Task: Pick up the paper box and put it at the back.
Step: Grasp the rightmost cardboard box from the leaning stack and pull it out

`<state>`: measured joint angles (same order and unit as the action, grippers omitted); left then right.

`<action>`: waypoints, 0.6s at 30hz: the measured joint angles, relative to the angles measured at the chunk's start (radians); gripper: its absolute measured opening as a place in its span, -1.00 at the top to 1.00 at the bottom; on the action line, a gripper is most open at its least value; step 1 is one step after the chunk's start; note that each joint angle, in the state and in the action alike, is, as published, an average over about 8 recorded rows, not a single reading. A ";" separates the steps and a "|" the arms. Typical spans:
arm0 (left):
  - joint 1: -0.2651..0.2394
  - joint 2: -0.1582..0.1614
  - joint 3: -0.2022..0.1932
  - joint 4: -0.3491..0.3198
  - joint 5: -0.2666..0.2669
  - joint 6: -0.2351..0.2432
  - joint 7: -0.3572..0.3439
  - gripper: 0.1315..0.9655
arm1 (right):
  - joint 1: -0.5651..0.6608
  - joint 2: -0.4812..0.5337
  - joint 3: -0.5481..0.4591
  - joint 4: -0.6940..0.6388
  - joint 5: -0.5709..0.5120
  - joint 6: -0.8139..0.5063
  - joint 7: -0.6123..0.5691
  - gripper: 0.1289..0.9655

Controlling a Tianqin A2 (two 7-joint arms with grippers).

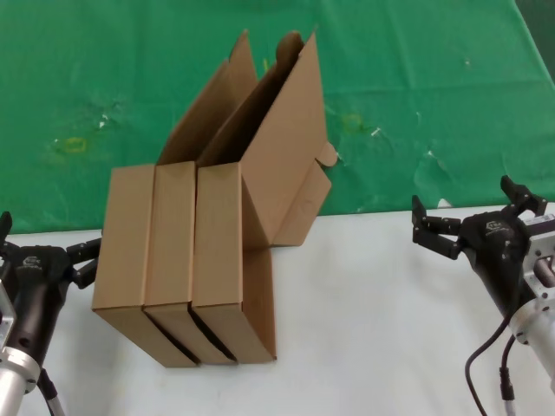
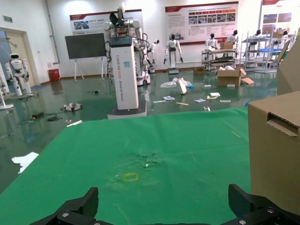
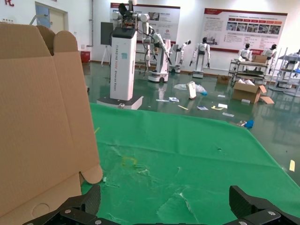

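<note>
Three alike brown cardboard boxes stand on edge side by side on the white tabletop. The rightmost paper box has its hinged lid swung open, with a small tuck flap, leaning back over the green cloth. The middle box also has a raised lid; the left box has one too. My left gripper is open and empty, just left of the boxes. My right gripper is open and empty, well right of them. The left wrist view shows a box; the right wrist view shows the open lid.
The green cloth stretches behind the boxes with yellowish stains and white flecks. The cloth's front edge meets the white tabletop about level with both grippers. Beyond the cloth is a hall floor with display robots.
</note>
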<state>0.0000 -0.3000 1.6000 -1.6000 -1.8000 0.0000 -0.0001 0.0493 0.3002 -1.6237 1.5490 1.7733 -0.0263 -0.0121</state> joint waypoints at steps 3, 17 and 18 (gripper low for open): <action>0.000 0.000 0.000 0.000 0.000 0.000 0.000 -1.00 | 0.000 0.000 0.000 0.000 0.000 0.000 0.000 -1.00; 0.000 0.006 0.001 -0.001 0.005 0.014 0.009 -1.00 | 0.000 0.000 0.000 0.000 0.000 0.000 0.000 -1.00; 0.000 0.008 0.003 -0.001 0.008 0.020 0.013 -1.00 | 0.000 0.000 0.000 0.000 0.000 0.000 0.000 -1.00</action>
<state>0.0000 -0.2922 1.6025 -1.6011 -1.7925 0.0195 0.0124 0.0493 0.3002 -1.6237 1.5490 1.7733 -0.0263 -0.0121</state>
